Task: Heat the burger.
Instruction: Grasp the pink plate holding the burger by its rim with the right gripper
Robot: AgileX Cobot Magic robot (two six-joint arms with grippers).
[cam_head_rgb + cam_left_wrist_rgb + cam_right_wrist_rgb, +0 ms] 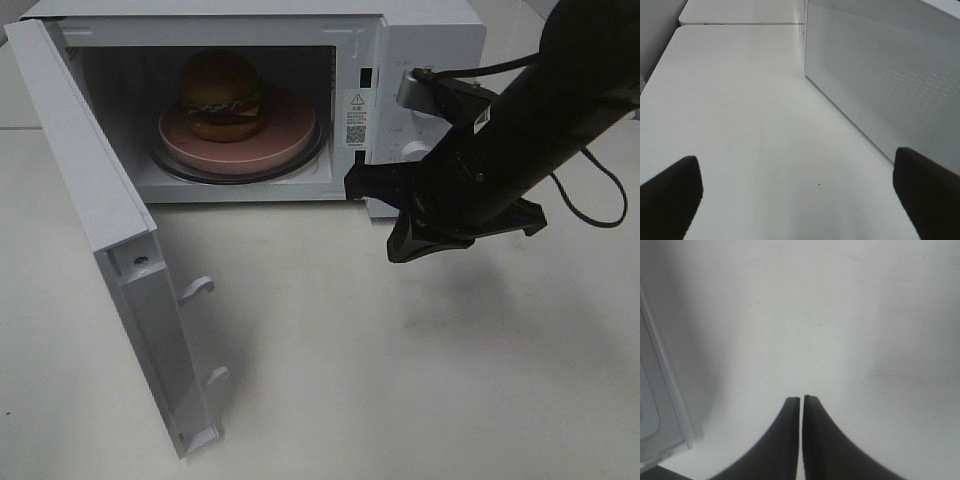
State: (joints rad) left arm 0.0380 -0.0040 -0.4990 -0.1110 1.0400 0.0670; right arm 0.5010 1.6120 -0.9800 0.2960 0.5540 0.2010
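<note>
Seen overhead only: burger [222,95] on pink plate [292,135] inside open microwave [430,40]. Closed, empty right gripper [801,400] and wide-spread left gripper [795,157] over white table [400,390].

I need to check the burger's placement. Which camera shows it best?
The exterior high view: the golden-brown-bunned burger sits on the round pink plate inside the open white microwave. Neither wrist view shows it, only white table and microwave panels.
</note>
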